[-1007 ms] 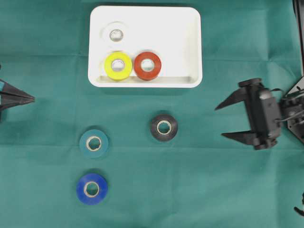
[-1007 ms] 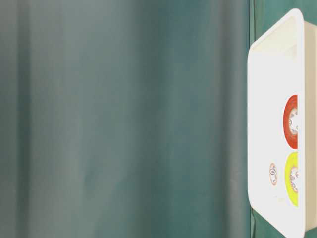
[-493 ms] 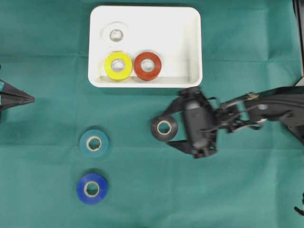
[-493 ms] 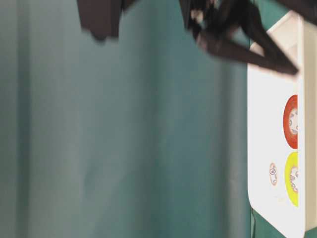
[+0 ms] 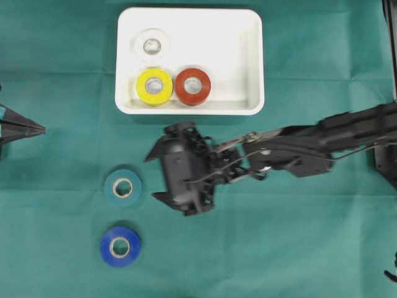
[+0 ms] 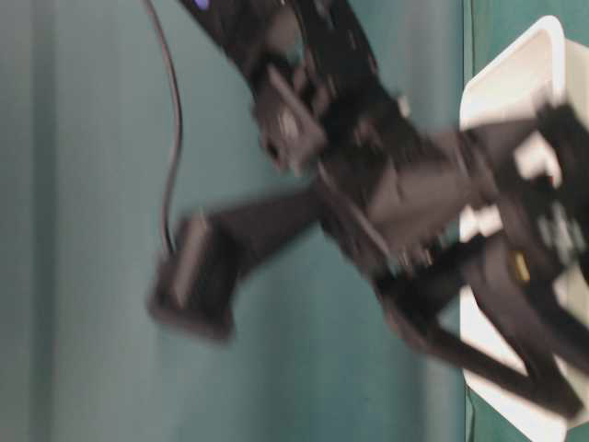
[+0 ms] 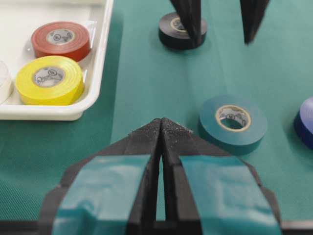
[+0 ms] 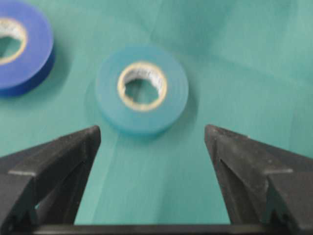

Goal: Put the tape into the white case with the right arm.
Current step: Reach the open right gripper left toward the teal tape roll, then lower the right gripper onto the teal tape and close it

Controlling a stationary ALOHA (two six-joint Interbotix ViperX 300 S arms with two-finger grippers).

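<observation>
A: What changed?
B: The right pincer [image 5: 152,176] swept past the black tape [image 7: 182,30], spread wide and empty, toward the teal tape [image 5: 123,187] at nine o'clock.
A: And the white case [image 5: 250,62]?
B: At twelve o'clock; the left pincer [image 5: 38,129] stays clenched, empty.

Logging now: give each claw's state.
Left claw: closed, holding nothing.
Right claw: open, empty, teal tape just ahead.
</observation>
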